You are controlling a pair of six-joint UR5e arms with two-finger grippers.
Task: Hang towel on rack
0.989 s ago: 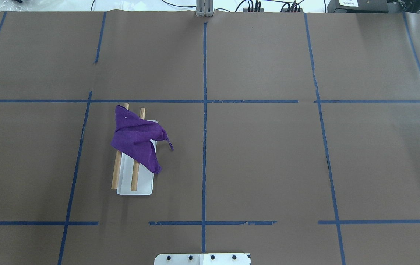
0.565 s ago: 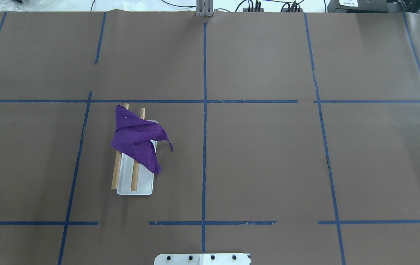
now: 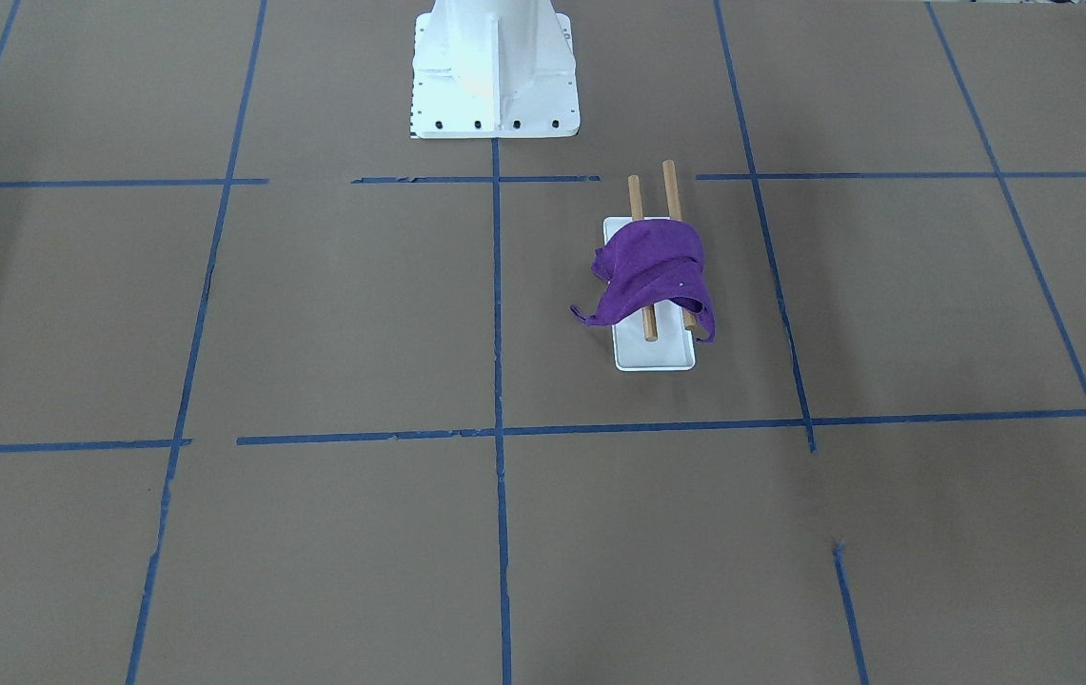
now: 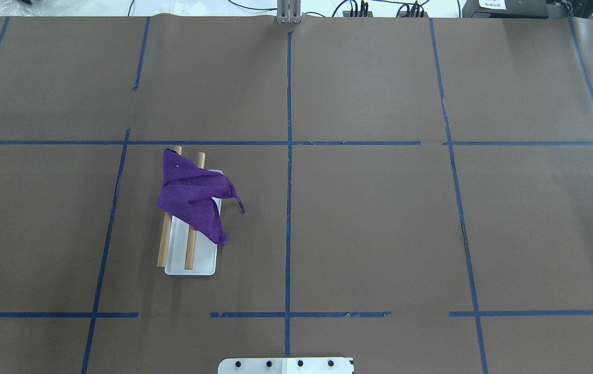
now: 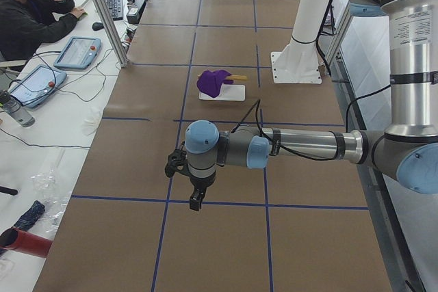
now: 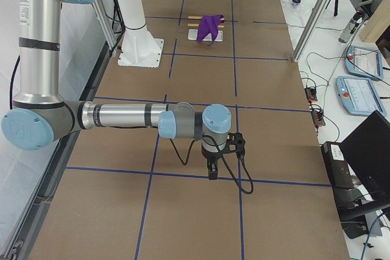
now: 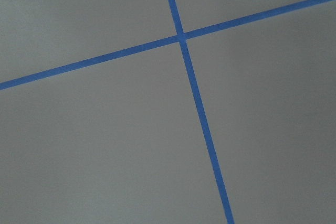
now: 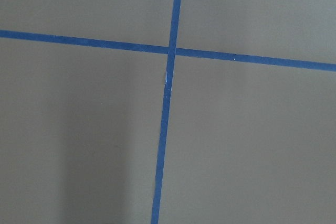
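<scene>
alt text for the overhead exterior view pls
A purple towel lies crumpled across the two wooden bars of a small rack with a white base. It sits left of centre on a brown table gridded with blue tape.

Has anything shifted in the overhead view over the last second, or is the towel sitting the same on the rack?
Nothing visibly changed. The purple towel lies bunched across both wooden bars of the rack, same shape and spot as before.
</scene>
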